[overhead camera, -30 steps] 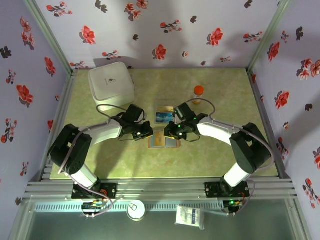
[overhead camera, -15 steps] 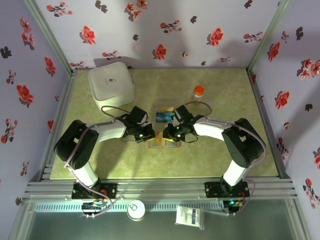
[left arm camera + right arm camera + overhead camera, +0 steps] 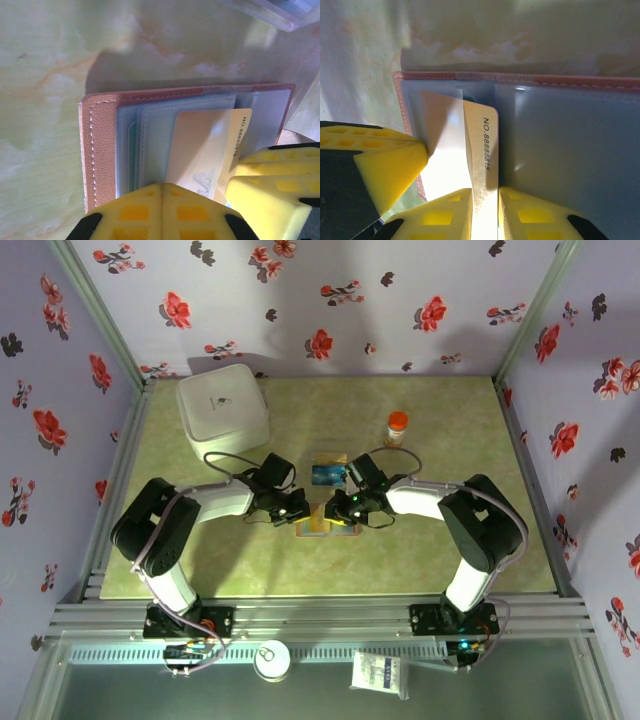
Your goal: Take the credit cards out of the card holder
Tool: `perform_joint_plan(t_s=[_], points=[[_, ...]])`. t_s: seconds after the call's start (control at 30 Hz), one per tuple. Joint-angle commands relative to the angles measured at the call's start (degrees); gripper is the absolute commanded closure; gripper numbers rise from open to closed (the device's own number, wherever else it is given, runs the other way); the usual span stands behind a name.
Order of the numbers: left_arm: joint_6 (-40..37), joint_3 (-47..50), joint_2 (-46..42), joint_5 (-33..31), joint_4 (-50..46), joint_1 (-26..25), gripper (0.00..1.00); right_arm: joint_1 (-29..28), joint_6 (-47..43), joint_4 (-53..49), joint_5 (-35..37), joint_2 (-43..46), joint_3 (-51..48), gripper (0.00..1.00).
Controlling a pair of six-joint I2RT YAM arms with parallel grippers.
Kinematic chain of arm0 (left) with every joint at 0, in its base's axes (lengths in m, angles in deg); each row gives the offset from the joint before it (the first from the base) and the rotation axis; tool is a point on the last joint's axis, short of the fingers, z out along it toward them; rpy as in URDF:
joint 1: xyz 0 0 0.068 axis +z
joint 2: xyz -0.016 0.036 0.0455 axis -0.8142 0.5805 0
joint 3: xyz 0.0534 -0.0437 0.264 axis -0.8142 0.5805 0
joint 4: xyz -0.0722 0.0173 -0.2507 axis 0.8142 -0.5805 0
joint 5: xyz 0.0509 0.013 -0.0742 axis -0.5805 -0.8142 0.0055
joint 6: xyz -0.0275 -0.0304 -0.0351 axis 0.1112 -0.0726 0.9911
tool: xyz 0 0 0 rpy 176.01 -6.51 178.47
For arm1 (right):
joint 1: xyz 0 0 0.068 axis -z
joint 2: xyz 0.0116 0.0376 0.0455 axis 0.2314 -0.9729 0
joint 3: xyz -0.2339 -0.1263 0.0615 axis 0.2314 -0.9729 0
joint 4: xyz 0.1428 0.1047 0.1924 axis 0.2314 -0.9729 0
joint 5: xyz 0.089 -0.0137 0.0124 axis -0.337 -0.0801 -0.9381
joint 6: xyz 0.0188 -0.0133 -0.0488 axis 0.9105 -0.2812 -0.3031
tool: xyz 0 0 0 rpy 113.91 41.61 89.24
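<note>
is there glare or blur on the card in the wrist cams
Right wrist: harsh glare washes out the card low down, though its printed number stays sharp; left wrist: only a soft sheen on the card, the card holder stitching crisp; top external: even light.

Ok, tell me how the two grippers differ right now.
Left gripper has its jaws pressed together with nothing between them; right gripper is pinched on the edge of the card. Left gripper sits at the stitched outer side of the holder; right gripper is farther in, at the card's numbered end. Both have yellow fingers and are down at the holder.
</note>
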Motion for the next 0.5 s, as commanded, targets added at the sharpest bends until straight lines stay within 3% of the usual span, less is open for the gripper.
perform_joint_plan(t_s=[0.0,0.17,0.3,0.47], points=[[-1.9,-0.6,1.6,-1.4,-3.1,-0.3,1.00,0.5,1.3,2.8,-1.9,0.3,-1.1,0.80],[-2.0,-0.7,1.7,-1.3,-3.3,-0.3,1.00,0.8,2.2,5.5,-2.6,0.0,-2.2,0.81],[-2.3,-1.1,1.7,-1.5,-4.0,-0.3,1.00,0.9,2.2,5.5,-1.7,0.3,-2.8,0.88],[-2.5,-0.9,1.0,-2.6,-4.9,-0.2,1.00,1.6,0.1,1.0,1.1,4.4,-3.8,0.91]])
